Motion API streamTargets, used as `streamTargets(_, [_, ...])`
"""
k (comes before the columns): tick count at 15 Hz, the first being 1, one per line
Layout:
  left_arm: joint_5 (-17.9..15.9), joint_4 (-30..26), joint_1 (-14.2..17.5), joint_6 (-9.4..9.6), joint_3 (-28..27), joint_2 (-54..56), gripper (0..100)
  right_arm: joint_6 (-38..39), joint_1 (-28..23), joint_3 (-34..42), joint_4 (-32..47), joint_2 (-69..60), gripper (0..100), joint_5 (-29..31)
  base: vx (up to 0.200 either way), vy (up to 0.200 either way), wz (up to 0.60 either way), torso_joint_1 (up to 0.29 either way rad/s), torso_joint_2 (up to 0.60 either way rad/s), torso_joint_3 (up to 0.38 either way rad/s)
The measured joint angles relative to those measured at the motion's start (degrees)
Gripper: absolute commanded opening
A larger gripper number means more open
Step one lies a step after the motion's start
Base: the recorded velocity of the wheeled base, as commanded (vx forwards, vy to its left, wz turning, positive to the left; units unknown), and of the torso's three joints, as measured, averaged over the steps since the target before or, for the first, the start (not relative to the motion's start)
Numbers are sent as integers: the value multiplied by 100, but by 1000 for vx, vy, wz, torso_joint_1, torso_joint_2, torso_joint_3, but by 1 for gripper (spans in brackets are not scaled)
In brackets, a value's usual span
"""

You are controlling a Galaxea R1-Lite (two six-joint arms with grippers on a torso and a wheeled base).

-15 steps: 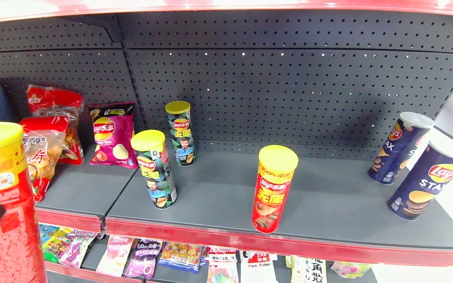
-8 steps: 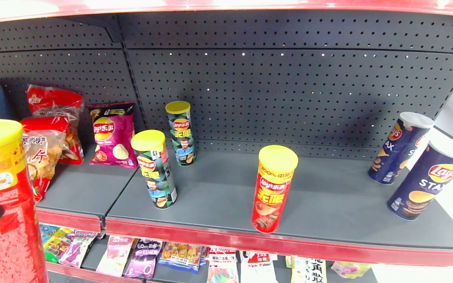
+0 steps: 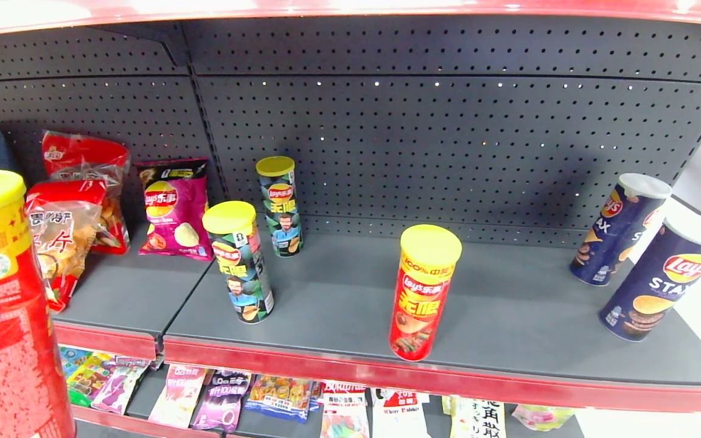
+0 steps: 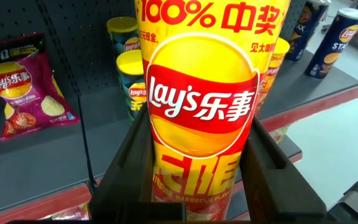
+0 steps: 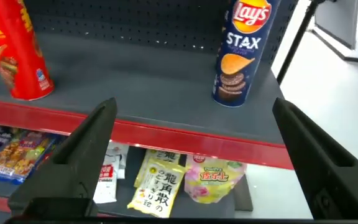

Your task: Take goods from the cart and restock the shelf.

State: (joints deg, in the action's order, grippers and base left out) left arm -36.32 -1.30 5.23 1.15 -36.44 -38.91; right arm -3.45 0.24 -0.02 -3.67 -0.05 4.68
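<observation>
Item: cylindrical canister, glossy red print, yellow plastic lid, upright at 8 o'clock before the matt grey shelf. Left claw is clamped round its body. Shelved: matching canister at centre, navy tubes at 3 o'clock, crinkled bags at 10. Right claw is spread wide and holds nothing.
</observation>
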Motion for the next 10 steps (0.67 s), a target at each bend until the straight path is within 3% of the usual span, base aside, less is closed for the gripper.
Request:
streamTargets(1, [0, 22, -2, 0, -2, -4, 0, 267, -2, 0, -2, -2, 100, 352, 0, 0, 0, 0, 0, 0])
streamTargets(2, [2, 60, -5, 0, -2, -4, 0, 335, -2, 0, 1, -2, 100, 295, 0, 0, 0, 0, 0, 0])
streamTargets(4, [2, 77, -6, 0, -2, -4, 0, 236, -2, -9, 48, -2, 100, -645, 0, 0, 0, 0, 0, 0])
streamTargets(5, [0, 77, -6, 0, -2, -4, 0, 184, -2, -13, 52, -2, 100, -768, 0, 0, 0, 0, 0, 0])
streamTargets(6, [-2, 79, -6, 0, -7, -4, 0, 160, -2, -13, 22, -2, 100, -706, 0, 0, 0, 0, 0, 0])
streamTargets(8, [2, 99, -6, -2, -11, -4, 0, 145, -6, -13, -10, -2, 100, -26, 0, 0, 0, 0, 0, 0])
streamTargets(10, [-2, 168, -6, -2, -13, -9, 0, 118, -4, -79, -38, -2, 100, -167, 0, 0, 0, 0, 0, 0])
